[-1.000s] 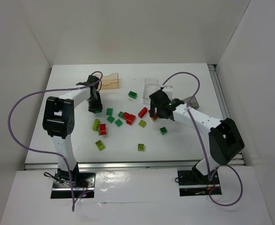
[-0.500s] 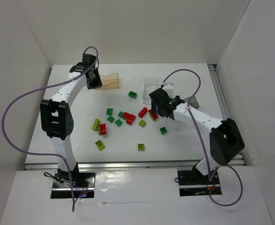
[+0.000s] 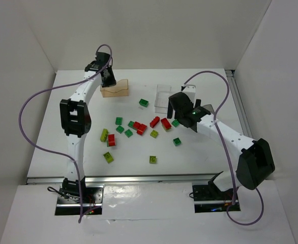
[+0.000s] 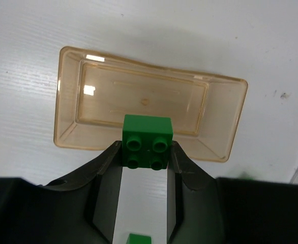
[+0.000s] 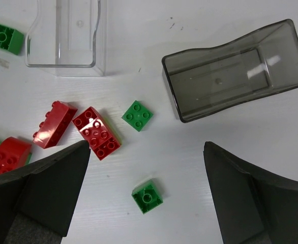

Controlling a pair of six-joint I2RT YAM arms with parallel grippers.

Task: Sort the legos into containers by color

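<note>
- left claw (image 4: 146, 165) pinches one dark green brick (image 4: 147, 140) right over the tan tray (image 4: 66, 107), far-left on the bench (image 3: 205, 152). prob. lining up a drop, so tan looks like the dk-green bin.
- right claw (image 5: 146, 170) gapes wide w/ nothing in it, above the red bricks (image 5: 97, 133) and just beside the grey tray (image 5: 174, 86). likely choosing its next pick.
- trays: 3 (tan, clear tray (image 5: 62, 68), grey), no brick inside any.
- loose on bench, top view: approx 5 red, 4 yellow-green bricks (image 3: 108, 157), 7 loose green bricks (image 3: 144, 102). they're small, so count not firm.
</note>
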